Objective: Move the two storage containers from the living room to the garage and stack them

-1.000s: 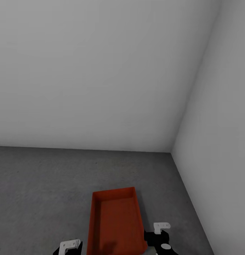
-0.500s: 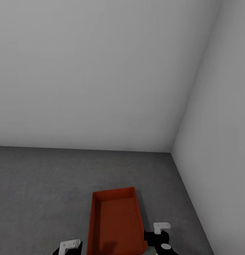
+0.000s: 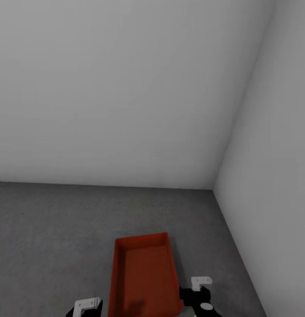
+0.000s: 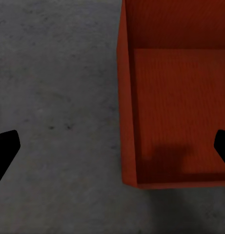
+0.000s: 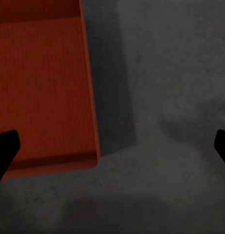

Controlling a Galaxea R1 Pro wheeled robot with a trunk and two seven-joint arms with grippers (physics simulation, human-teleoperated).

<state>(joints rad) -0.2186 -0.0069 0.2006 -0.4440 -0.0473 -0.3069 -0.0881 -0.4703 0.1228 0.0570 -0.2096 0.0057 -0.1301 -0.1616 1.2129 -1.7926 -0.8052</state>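
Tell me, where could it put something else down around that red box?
Bare floor spreads from the storage container to the back wall, and a narrower strip runs toward the side wall. Close in it is crowded: the left hand and right hand flank the box.

Storage container (image 3: 143, 277): plain red-orange, no pattern, darker shadow patch inside near one end. Floor (image 3: 51, 229): dark grey, rough speckled concrete. Walls (image 3: 126, 88): flat white-grey, unpatterned. Left pincer (image 4: 112, 146) and right pincer (image 5: 112, 146): black fingertips; white brackets on black wrists in head view.
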